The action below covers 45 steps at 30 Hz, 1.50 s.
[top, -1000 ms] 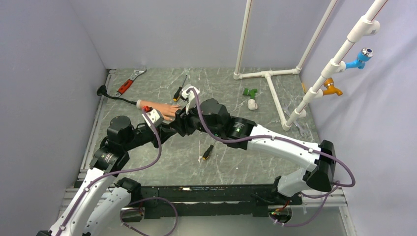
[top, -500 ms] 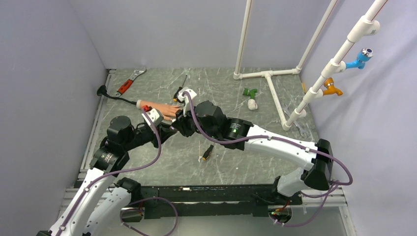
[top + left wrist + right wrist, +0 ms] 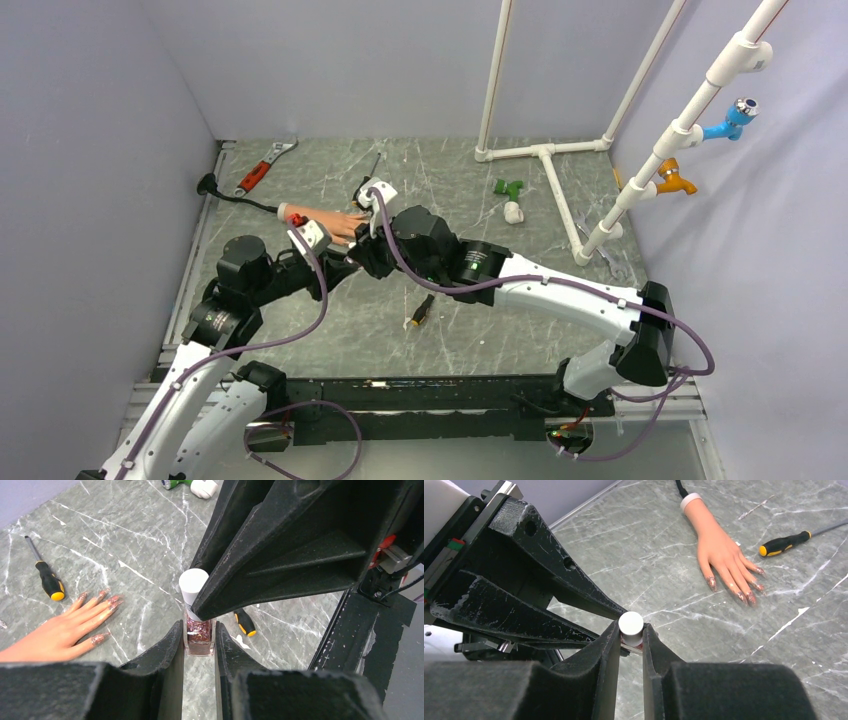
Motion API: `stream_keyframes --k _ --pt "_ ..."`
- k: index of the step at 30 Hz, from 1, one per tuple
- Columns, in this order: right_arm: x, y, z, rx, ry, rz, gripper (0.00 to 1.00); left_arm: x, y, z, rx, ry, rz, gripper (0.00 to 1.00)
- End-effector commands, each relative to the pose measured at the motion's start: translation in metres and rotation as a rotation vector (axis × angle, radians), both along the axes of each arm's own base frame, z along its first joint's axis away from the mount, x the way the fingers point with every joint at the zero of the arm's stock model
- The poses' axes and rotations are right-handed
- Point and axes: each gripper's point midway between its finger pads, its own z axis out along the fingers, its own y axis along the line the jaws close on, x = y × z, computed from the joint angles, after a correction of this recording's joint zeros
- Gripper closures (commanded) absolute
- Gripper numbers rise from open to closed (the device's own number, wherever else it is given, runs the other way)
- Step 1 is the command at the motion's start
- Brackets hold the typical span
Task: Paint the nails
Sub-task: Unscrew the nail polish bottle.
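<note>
Top view: a grey marbled table is boxed in by lilac walls at 9, 12 and 3 o'clock. The left arm and right arm meet at 10 o'clock of the table's middle, just beside the mannequin hand. A pipe frame stands at 2 o'clock. Bare marble spreads at 5 o'clock toward the near edge.

Left wrist: the left gripper is clamped narrow on the upright polish bottle, whose white cap rises above. The hand lies flat at 9 o'clock, its nails glittery pink, apart from the bottle. A screwdriver lies at 10 o'clock.

Right wrist: the right gripper pinches the cap from both sides. The hand lies palm down at 1 o'clock, with open marble between.
</note>
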Motion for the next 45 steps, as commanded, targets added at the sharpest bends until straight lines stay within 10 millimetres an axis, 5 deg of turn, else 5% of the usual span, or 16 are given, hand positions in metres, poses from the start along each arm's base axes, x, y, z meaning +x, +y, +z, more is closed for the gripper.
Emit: stream_keyframes --k 1,9,23,25,29,32,39,45 --pt "-0.012 0.005 0.014 0.005 -0.05 0.078 0.97 -0.015 -0.011 0.036 -0.056 -0.108 -0.114 1.0" --pt "-0.049 -0.006 0.008 -0.032 -0.101 0.363 1.0 -0.054 -0.028 0.044 -0.092 -0.14 -0.361 1.0" --pt "-0.077 -0.031 0.018 0.086 -0.075 0.543 1.0 -0.076 -0.033 0.049 -0.122 -0.153 -0.49 1.0" --pt "-0.075 -0.031 0.019 0.081 -0.074 0.532 0.88 -0.075 -0.033 0.049 -0.12 -0.151 -0.484 1.0" --pt "-0.069 -0.033 0.025 0.088 -0.079 0.501 0.4 -0.071 -0.033 0.048 -0.117 -0.148 -0.468 1.0" --pt "-0.069 -0.034 0.034 0.1 -0.102 0.502 0.25 -0.07 -0.033 0.047 -0.115 -0.144 -0.462 1.0" --pt "-0.066 -0.036 0.048 0.074 -0.176 0.522 0.2 -0.064 -0.032 0.045 -0.107 -0.133 -0.43 1.0" --pt "-0.069 -0.037 0.053 0.055 -0.208 0.577 0.27 -0.057 -0.03 0.043 -0.102 -0.123 -0.387 1.0"
